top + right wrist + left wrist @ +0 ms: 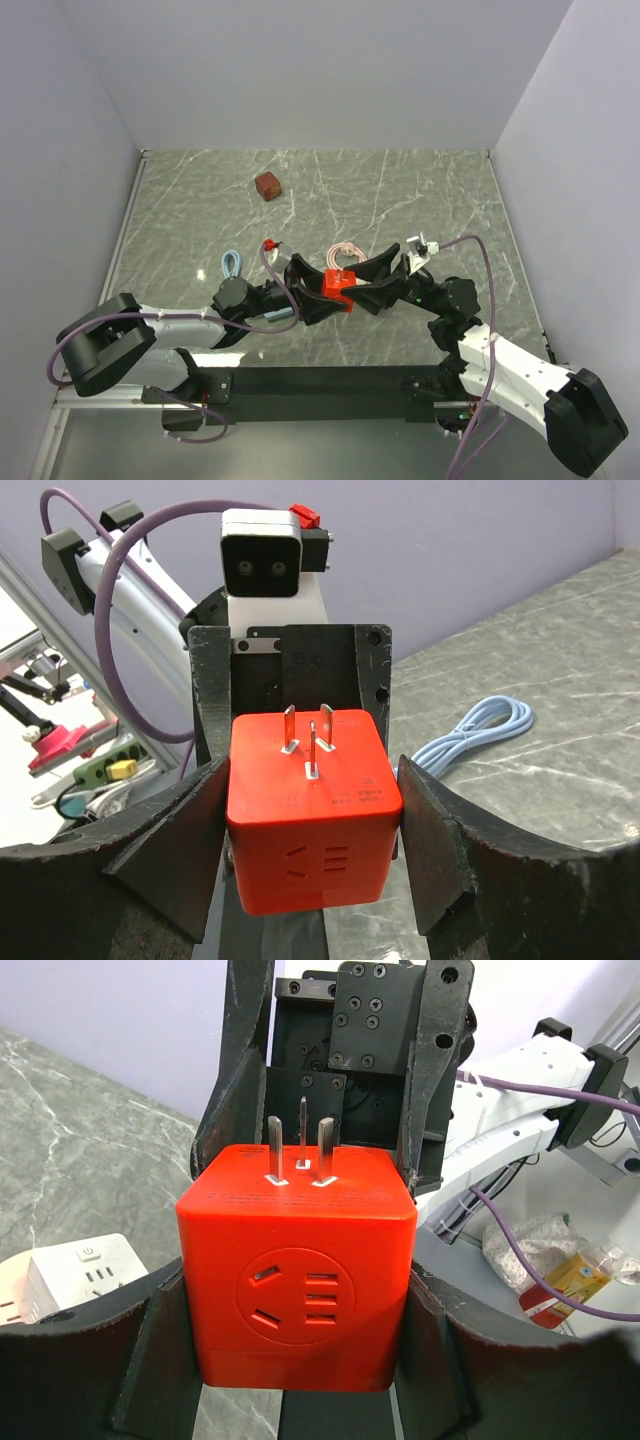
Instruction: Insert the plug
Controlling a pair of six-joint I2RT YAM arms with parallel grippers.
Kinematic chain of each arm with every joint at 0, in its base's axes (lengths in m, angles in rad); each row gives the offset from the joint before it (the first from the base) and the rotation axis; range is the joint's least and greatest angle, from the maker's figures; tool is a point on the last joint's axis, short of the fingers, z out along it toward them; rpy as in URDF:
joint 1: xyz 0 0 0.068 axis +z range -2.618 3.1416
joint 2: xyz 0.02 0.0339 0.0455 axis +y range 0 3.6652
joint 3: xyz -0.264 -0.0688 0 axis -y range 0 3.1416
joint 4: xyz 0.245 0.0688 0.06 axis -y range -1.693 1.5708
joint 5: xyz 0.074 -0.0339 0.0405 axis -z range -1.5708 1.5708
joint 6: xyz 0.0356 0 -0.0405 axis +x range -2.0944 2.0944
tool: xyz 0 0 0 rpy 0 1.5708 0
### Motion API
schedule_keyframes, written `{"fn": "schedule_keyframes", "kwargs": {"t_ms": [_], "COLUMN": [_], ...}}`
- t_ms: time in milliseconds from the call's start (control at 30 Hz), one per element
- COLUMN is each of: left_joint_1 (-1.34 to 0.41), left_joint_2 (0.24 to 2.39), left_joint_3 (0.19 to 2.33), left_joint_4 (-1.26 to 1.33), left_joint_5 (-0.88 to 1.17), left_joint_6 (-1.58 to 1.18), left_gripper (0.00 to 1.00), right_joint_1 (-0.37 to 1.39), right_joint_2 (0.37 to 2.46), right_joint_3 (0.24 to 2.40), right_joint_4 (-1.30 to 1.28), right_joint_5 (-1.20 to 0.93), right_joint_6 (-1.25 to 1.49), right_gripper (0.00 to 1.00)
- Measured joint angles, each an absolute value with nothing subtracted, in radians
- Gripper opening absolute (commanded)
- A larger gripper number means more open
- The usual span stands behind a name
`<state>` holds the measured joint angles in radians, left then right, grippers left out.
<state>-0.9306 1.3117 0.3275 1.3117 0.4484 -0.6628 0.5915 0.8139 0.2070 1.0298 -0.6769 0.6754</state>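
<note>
The bright red plug point(338, 284) hangs above the table's near middle, its metal prongs pointing up. My left gripper point(322, 290) reaches in from the left and my right gripper point(360, 285) from the right, and they meet at the plug. In the left wrist view the plug point(297, 1280) sits between my left gripper's point(295, 1370) fingers, both touching its sides. In the right wrist view the plug point(312, 815) sits between my right gripper's point(315, 840) fingers, which also touch both sides. The light blue power strip's body is partly visible under my left arm.
A darker brownish-red cube point(267, 186) lies far back on the marble table point(430, 200). A coiled light blue cable point(232, 265) and a pinkish cable point(345, 252) lie beside the arms. A white socket block point(80, 1272) lies below the right gripper. Walls enclose three sides.
</note>
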Motion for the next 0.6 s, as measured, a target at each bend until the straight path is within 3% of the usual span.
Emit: {"fn": "schedule_keyframes", "kwargs": {"t_ms": [67, 233, 600], "left_joint_1": [-0.931, -0.925, -0.925], "left_joint_2": [1.312, 1.311, 1.295], "left_joint_3": [0.327, 0.327, 0.327], "left_joint_4": [1.311, 1.298, 1.296], "left_joint_5": [0.449, 0.447, 0.442], "left_joint_6": [-0.663, -0.663, -0.659], "left_gripper": [0.0, 0.0, 0.01], "right_joint_1": [0.591, 0.591, 0.591], "right_joint_2": [0.814, 0.809, 0.77], "right_joint_3": [0.206, 0.191, 0.17], "right_joint_4": [1.03, 1.03, 1.041], "right_joint_5": [-0.677, -0.68, -0.689], "right_joint_6": [0.675, 0.672, 0.675], "right_gripper": [0.75, 0.85, 0.88]}}
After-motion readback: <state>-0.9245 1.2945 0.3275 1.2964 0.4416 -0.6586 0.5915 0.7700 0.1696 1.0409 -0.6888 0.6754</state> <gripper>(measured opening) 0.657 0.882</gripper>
